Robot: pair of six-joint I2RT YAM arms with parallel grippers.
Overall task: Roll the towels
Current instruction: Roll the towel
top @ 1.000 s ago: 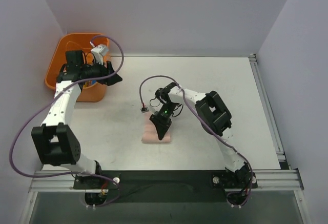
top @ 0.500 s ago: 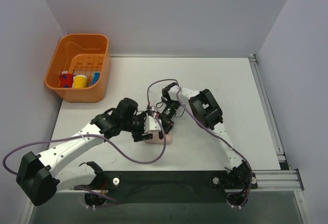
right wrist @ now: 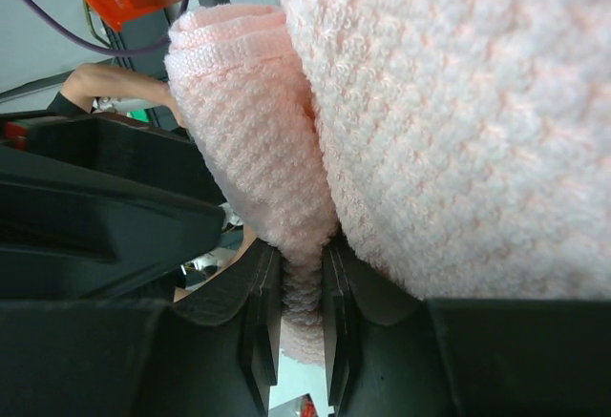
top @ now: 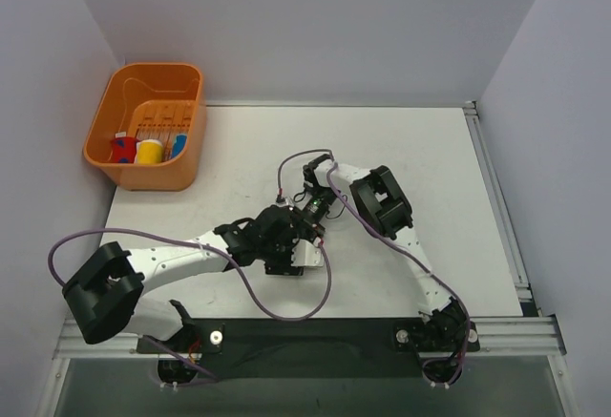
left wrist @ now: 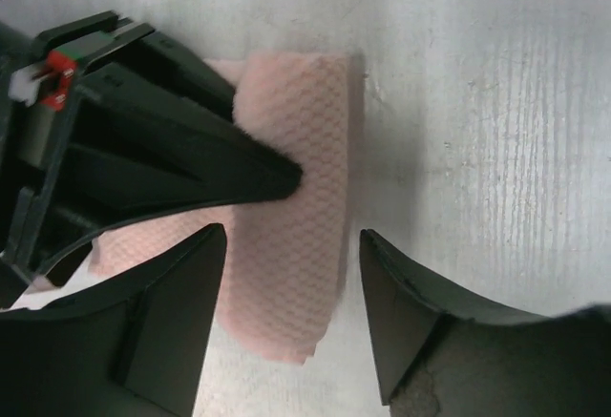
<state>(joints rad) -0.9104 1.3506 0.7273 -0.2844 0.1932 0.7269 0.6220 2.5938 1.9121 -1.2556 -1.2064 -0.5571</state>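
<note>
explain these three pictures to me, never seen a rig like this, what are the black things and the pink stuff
These are two robot arms bolted to a table, each ending in a two-finger gripper. The wide picture looks down from above; the other two come from cameras on the wrists, so the black shapes are fingers seen close up. The pink stuff is a towel, which looks partly rolled. The right gripper pinches a fold of it. The left gripper is open, its fingers either side of the towel, holding nothing. An orange basket at the far left holds a few small coloured items.
</note>
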